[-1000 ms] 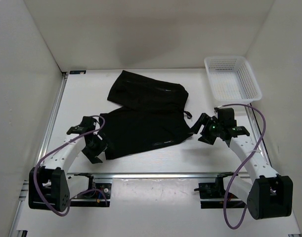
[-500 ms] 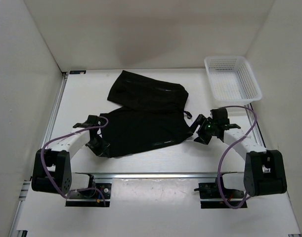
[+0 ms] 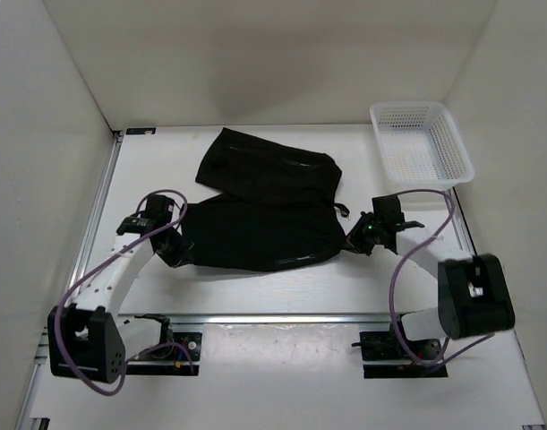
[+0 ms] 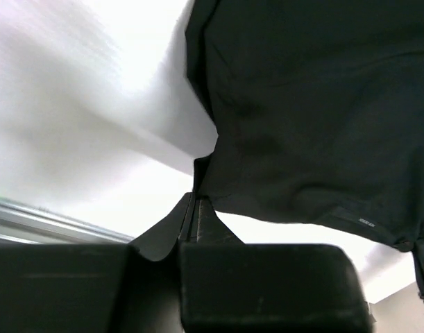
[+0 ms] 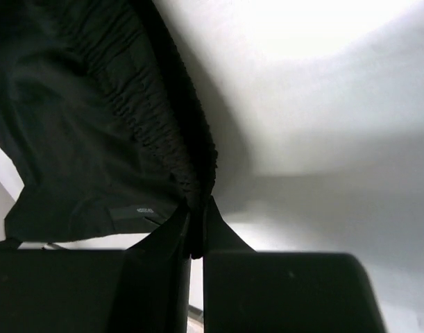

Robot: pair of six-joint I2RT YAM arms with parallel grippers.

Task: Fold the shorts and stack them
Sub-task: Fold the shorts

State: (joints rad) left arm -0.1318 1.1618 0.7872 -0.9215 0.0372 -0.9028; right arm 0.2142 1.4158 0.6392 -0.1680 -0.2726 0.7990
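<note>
Pinching near corners of the shorts (image 3: 255,228) in clenched left tool (image 4: 196,202) and right tool (image 5: 196,210), folding and stacking yet to do.

White table (image 3: 282,291), metal rail (image 3: 282,316) along near edge. Black shorts (image 3: 264,210) lie across the middle, rumpled, one part reaching toward the back-left, the other nearer the front. White mesh basket (image 3: 421,148) sits at the back-right corner, well apart from the shorts.
</note>
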